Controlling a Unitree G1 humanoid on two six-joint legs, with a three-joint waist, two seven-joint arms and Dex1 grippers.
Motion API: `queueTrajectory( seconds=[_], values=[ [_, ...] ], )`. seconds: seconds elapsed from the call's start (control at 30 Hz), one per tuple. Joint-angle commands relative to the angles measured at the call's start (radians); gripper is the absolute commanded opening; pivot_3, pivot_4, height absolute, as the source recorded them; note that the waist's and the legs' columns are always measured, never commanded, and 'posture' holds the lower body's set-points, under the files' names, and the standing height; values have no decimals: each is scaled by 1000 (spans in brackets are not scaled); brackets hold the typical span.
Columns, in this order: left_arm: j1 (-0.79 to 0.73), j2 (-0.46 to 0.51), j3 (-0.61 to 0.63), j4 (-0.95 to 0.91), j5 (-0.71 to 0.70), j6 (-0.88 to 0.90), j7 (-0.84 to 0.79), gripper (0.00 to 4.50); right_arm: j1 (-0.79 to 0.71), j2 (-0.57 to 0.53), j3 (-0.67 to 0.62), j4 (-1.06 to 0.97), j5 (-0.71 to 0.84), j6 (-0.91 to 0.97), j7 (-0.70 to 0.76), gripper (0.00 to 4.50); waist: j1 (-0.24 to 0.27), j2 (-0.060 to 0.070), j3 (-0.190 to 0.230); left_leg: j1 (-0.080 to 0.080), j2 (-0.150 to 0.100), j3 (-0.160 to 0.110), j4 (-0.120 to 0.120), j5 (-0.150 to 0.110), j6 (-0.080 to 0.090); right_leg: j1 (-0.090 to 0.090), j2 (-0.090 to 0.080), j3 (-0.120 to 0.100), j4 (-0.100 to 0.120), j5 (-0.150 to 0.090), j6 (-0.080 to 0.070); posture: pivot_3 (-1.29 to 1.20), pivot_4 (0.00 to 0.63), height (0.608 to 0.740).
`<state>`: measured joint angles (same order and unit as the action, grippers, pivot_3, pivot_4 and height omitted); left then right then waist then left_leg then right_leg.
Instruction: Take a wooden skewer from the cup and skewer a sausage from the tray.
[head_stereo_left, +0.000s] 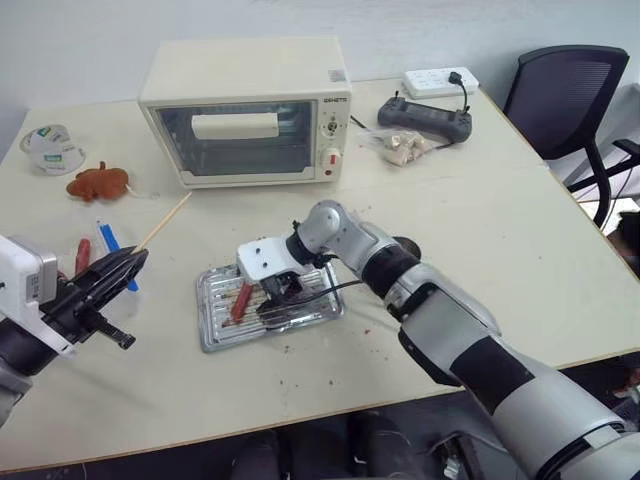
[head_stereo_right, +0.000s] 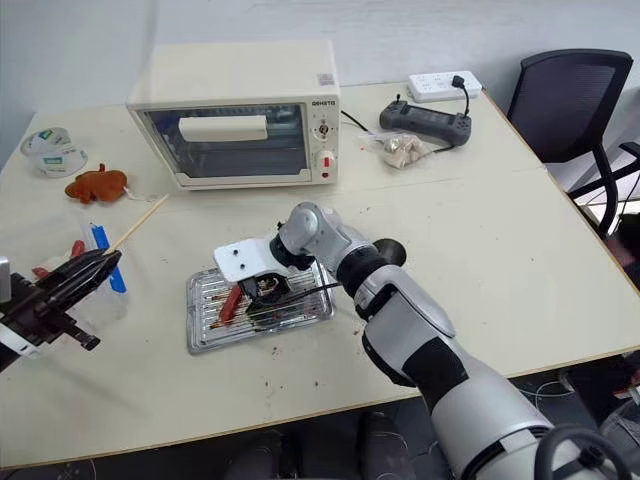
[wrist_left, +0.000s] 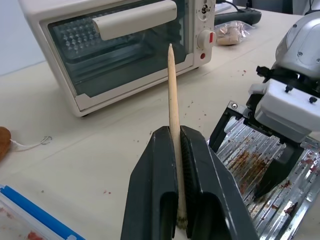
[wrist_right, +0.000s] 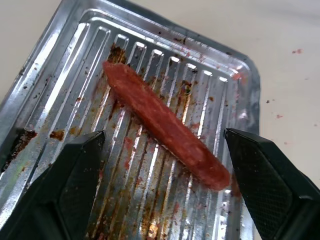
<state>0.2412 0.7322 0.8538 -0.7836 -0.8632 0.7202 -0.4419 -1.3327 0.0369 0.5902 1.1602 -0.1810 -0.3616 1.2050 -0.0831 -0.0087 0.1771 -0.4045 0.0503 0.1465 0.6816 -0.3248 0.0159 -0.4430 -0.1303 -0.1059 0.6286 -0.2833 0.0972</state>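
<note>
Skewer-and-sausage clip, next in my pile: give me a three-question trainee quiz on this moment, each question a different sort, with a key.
1. True or false: the left claw is shut on the wooden skewer.
2. Multiple choice: where is the sausage?
A. inside the toaster oven
B. lying on the tray, between the fingers of the open right claw
C. clamped in the right claw, lifted clear of the tray
3. Fill in: the skewer's pointed tip is aimed toward the ____.

Key
1. True; the stick sits pinched between both fingers.
2. B; the fingers stand on either side, apart from the sausage.
3. Toaster oven.
</note>
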Motion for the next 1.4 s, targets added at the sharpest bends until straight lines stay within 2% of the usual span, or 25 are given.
queueTrajectory(
  seconds=[0.03, 0.1, 0.23, 0.73, 0.83, 0.9, 1.4],
  values=[
    [-7, 17, 19, -18, -18, -17, 11, 0, -5, 20, -33, 16, -22, -9, -12, 3764, 0, 0, 0, 0, 0, 0, 0, 0, 0, 0, 0, 0, 0, 0, 0, 0, 150, 740],
    [-9, 20, 19, -16, -19, -18, 13, 0, -5, 20, -43, 24, -32, -6, -12, 3418, -1, 0, 0, 0, 0, 0, 0, 0, 0, 0, 0, 1, 0, 0, 0, 0, 150, 740],
    [-15, 25, 13, -9, -15, -20, 14, 0, -1, 15, -62, 29, -46, 1, 0, 2103, -1, 0, 0, 0, 0, 0, 0, 0, 0, 0, 0, 1, 0, 0, 0, 0, 150, 740],
    [-49, 40, -21, 15, 2, -25, 12, 0, 0, 34, -119, 37, -65, 112, 27, 2103, -1, 0, 0, 0, 0, 0, 0, 0, -1, 0, 1, 1, 1, 0, 0, 0, 150, 740],
    [-48, 39, -23, 14, 3, -26, 11, 0, 0, 34, -127, 37, -71, 128, 28, 1492, -1, 0, 0, 0, 0, 0, 0, 0, -1, 0, 1, 1, 1, 0, 0, 0, 150, 740],
    [-46, 39, -23, 14, 4, -26, 11, 0, 3, 33, -131, 34, -77, 130, 31, 878, -1, 0, 0, 0, 0, 0, 0, 0, -1, 0, 1, 1, 1, 0, 0, 0, 150, 740],
    [-92, 54, -94, 63, 35, -52, -9, 0, 25, 7, -154, -12, -67, 159, 100, 878, 0, 0, 0, 1, -1, 0, 0, 0, -1, 0, 3, 1, 2, 0, 0, 0, 150, 740]
  ],
)
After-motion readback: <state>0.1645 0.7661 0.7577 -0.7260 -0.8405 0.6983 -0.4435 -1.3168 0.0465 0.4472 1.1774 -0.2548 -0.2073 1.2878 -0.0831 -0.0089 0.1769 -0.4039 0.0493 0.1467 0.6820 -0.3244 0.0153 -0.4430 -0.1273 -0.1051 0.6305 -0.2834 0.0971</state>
